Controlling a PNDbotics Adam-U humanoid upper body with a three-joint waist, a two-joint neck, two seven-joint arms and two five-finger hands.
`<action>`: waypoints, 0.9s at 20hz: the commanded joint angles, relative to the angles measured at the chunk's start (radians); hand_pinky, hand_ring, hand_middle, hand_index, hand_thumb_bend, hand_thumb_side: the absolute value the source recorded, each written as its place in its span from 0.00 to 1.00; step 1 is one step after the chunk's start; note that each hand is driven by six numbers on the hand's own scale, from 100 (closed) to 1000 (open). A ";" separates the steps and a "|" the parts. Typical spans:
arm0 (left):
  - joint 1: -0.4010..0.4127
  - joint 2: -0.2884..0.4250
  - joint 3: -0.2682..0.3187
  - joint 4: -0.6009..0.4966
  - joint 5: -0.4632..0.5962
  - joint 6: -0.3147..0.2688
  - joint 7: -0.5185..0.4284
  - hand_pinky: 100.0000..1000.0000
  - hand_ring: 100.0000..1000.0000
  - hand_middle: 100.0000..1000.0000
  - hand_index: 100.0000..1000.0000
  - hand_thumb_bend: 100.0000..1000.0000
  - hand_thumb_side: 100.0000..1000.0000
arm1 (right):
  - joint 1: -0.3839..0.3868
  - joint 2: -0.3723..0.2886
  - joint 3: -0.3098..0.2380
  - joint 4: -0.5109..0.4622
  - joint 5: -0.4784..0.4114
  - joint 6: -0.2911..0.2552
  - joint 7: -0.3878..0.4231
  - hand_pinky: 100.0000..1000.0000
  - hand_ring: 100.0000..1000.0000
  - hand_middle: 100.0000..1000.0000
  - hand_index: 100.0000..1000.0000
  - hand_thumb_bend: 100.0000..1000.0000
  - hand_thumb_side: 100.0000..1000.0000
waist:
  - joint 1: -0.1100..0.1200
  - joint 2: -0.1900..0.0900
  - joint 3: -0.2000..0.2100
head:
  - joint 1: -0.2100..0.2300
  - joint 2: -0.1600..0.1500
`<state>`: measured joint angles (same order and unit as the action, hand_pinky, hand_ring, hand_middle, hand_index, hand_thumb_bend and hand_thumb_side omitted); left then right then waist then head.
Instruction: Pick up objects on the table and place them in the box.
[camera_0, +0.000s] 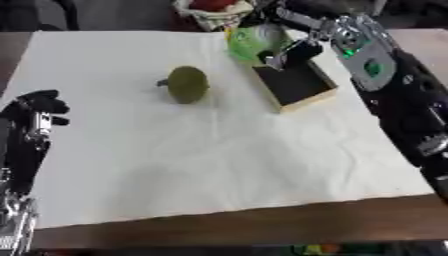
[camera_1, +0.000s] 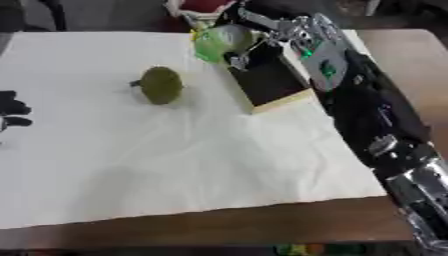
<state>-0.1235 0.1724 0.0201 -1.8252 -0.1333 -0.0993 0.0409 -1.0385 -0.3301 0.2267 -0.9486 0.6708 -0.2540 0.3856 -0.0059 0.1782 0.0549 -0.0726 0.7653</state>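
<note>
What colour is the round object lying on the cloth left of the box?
Olive green, with a small dark stem; the round object shows best in the left eye view.

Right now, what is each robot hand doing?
Left hand: wide open, holding nothing, at the table's left edge.
Right hand: shut on the green plastic item above the box.

A creased matt white cloth (camera_0: 219, 160) covered the brown wooden table (camera_0: 262, 230); beside the glossy black-and-silver metal right hand (camera_0: 302, 47) sat a pale wooden box (camera_0: 297, 87).
</note>
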 joint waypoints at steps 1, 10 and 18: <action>-0.007 0.003 -0.003 -0.012 -0.004 -0.002 -0.004 0.55 0.60 0.52 0.69 0.00 0.64 | -0.043 -0.006 -0.053 0.080 0.060 0.047 -0.056 0.63 0.55 0.31 0.46 0.00 0.00 | 0.003 -0.015 0.004 | -0.011 0.005; -0.009 0.002 -0.003 -0.011 -0.004 -0.001 -0.007 0.55 0.60 0.52 0.69 0.00 0.64 | -0.046 0.011 -0.132 0.268 0.230 0.121 -0.226 0.64 0.58 0.41 0.57 0.00 0.00 | 0.001 -0.015 0.008 | -0.017 0.005; -0.010 0.002 -0.003 -0.012 -0.004 0.000 -0.009 0.55 0.60 0.52 0.69 0.00 0.64 | -0.043 0.040 -0.147 0.359 0.381 0.062 -0.266 0.75 0.77 0.80 0.94 0.08 0.22 | 0.004 -0.016 0.008 | -0.022 0.005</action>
<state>-0.1240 0.1650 0.0193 -1.8250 -0.1333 -0.0970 0.0349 -1.0563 -0.2809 0.0901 -0.5856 1.0259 -0.1824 0.1190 -0.0034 0.1782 0.0623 -0.0906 0.7653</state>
